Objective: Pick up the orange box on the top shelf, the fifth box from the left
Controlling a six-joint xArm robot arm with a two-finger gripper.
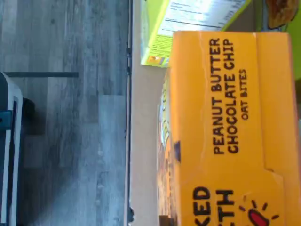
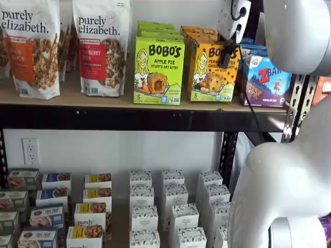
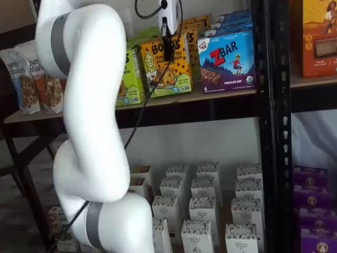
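Observation:
The orange box (image 2: 209, 75) reading "Peanut Butter Chocolate Chip" stands upright on the top shelf (image 2: 77, 97), between a lime-green Bobo's box (image 2: 158, 70) and a blue ZBar box (image 2: 268, 77). It also shows in a shelf view (image 3: 176, 74). The wrist view shows its orange top panel (image 1: 225, 132) from close by. My gripper (image 2: 225, 61) hangs in front of the orange box's upper part. In a shelf view its black fingers (image 3: 167, 50) overlap the box front. Only a side-on dark finger shows, so I cannot tell whether it is open or shut.
Two Purely Elizabeth bags (image 2: 28, 46) stand at the shelf's left. More orange boxes stand behind the front one. A black perforated upright (image 3: 271, 105) rises right of the ZBar box. Small white boxes (image 2: 176, 206) fill the lower level. My white arm (image 3: 89, 132) stands before the shelves.

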